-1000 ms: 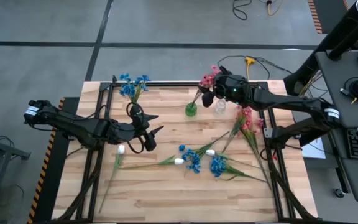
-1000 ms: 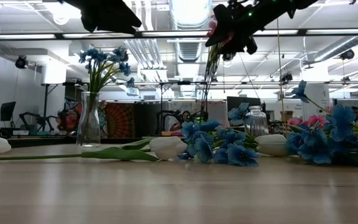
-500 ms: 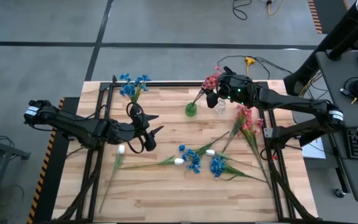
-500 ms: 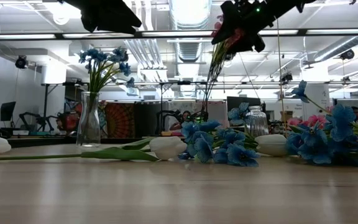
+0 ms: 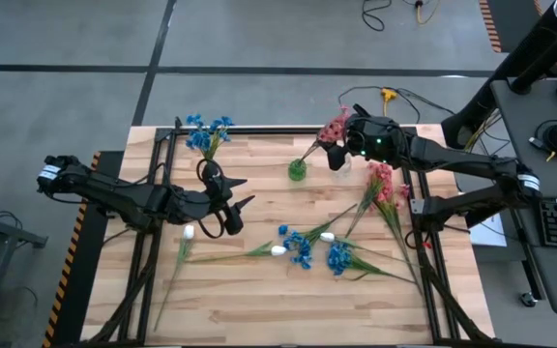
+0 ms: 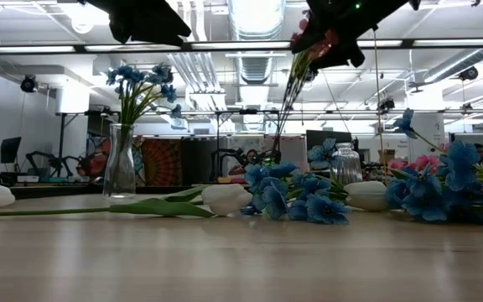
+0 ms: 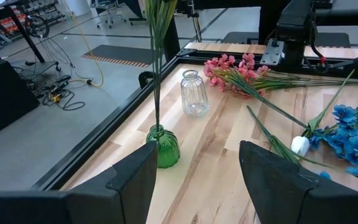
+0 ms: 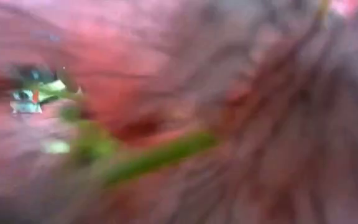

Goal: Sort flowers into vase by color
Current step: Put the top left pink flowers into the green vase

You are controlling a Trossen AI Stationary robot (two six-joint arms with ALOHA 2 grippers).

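Note:
A pink sprig stands with its stem foot in the small green vase and leans toward the table's right. My right gripper hovers at its blossoms, which fill the right wrist view as a pink blur. Blue flowers stand in a clear vase at the far left. An empty clear vase stands beside the green one. Loose pink, blue and white flowers lie on the table. My left gripper waits open and raised over the table's left part.
A black metal frame runs along the table's far and side edges. The loose flowers are spread over the table's left, middle and right. Bare wood lies along the near edge.
My right gripper has gone a little toward the table's right edge. The pink sprig's head has swung that way with it, so the stem leans more, while its foot has stayed in the green vase.

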